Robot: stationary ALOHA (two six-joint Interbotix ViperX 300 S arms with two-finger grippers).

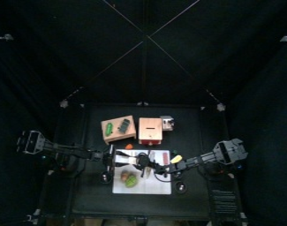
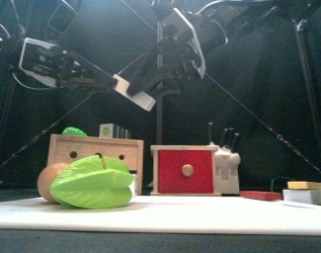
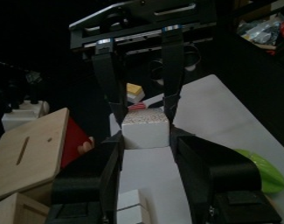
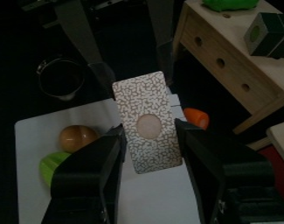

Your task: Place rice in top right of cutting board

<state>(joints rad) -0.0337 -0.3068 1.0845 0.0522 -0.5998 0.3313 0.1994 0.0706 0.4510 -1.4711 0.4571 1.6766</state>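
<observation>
Two black arms meet above the table, with one rice packet (image 2: 136, 94) hanging tilted in the air between them, well clear of the cutting board (image 2: 190, 212) below. The left pincer (image 3: 144, 140) holds the packet's pale end between widely parted jaws. The right pincer (image 4: 150, 131) straddles its speckled face and grips the packet.

Only the right wrist view shows the round mark on the packet. It also shows the board's load from above: one brown ball (image 4: 74, 137) and one green piece (image 4: 51, 166). The front view shows how high the packet hangs, with two boxes behind the board, one tan box (image 2: 94, 158) and one red box (image 2: 187, 170), side by side.
</observation>
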